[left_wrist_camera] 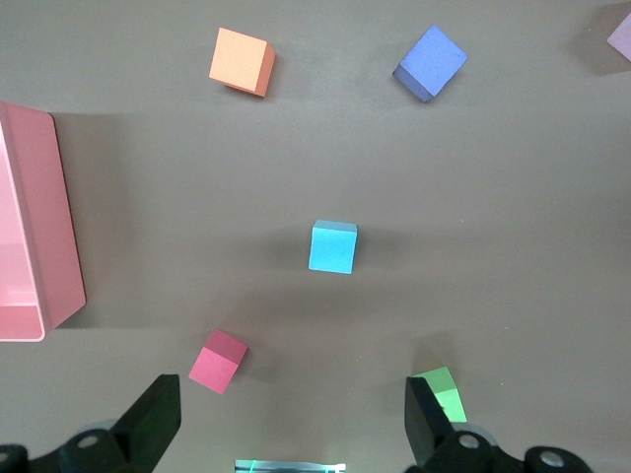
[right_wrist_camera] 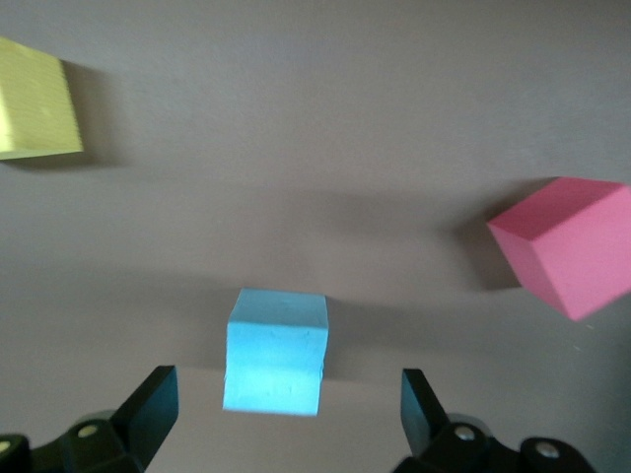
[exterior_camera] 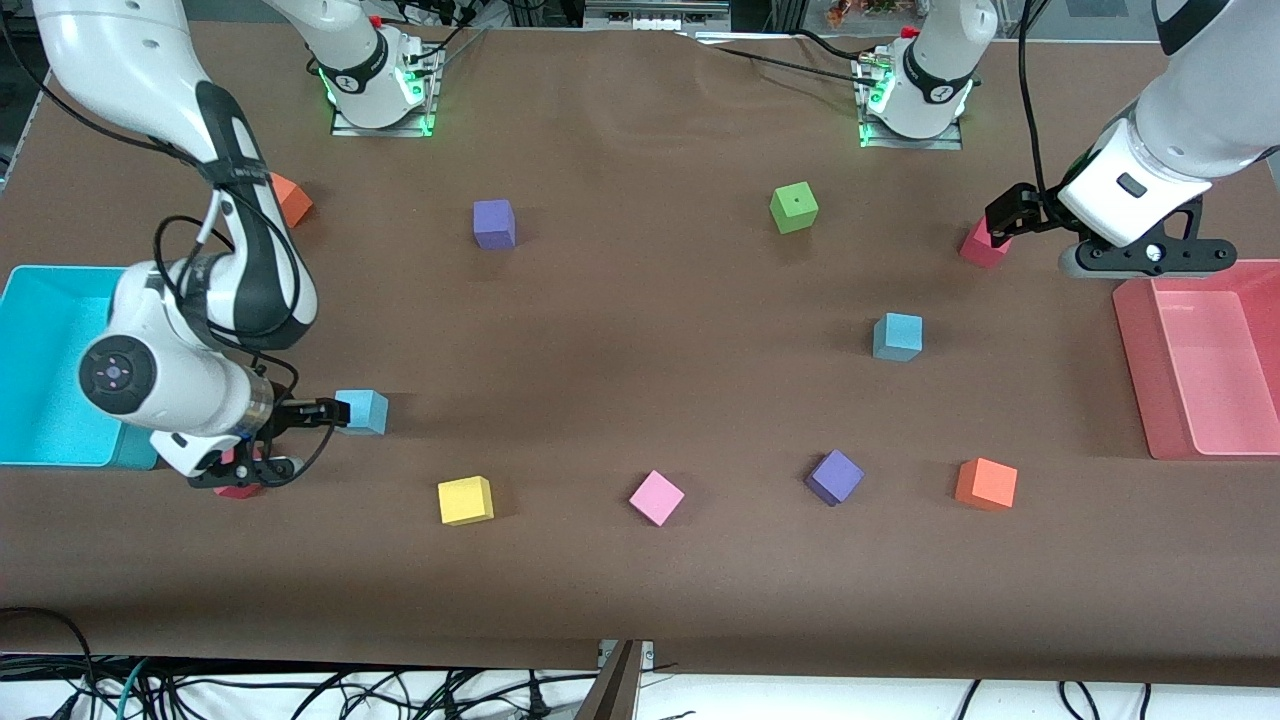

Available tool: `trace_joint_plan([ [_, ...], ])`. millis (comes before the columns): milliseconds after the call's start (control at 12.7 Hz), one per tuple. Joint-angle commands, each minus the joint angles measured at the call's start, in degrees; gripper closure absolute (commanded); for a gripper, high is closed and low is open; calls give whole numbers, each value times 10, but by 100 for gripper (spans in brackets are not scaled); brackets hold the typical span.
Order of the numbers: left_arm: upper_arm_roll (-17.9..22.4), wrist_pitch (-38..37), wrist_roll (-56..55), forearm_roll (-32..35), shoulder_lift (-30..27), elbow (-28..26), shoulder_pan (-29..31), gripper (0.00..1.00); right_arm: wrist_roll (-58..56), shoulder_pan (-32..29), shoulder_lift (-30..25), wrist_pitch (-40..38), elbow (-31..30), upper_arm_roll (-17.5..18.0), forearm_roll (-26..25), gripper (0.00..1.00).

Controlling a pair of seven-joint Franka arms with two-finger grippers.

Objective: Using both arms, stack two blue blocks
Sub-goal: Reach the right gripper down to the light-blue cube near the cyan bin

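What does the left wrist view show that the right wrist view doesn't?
Only the left wrist view shows the pink bin, an orange cube, a purple cube, a green cube, a small red cube and the blue block toward the left arm's end of the table. Only the right wrist view shows a yellow cube, a pink cube and the other blue block, lying below the open fingers of the right end effector. Both show the brown table cover and an open end effector; the left end effector hangs above the table.

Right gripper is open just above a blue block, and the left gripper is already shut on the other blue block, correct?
Not quite. The left gripper is open and empty, up over the red block; the left wrist view shows the other blue block lying free on the table. The rest holds.
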Motion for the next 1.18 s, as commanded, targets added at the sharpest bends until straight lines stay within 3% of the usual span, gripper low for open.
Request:
trace_joint_plan([
  [0, -1, -11, 10, 6, -6, 6, 1, 0, 2, 0, 17, 16, -2, 0, 11, 0],
  [863, -2, -11, 5, 5, -5, 6, 0, 0, 7, 9, 32, 60, -57, 1, 12, 1],
  [942, -2, -11, 5, 5, -5, 6, 0, 0, 7, 8, 36, 60, -57, 1, 12, 12],
  [1020, -2, -11, 5, 5, -5, 6, 0, 0, 8, 8, 37, 55, -57, 1, 12, 36],
  [1099, -2, -11, 5, 5, -5, 6, 0, 0, 8, 8, 38, 54, -57, 1, 12, 54],
])
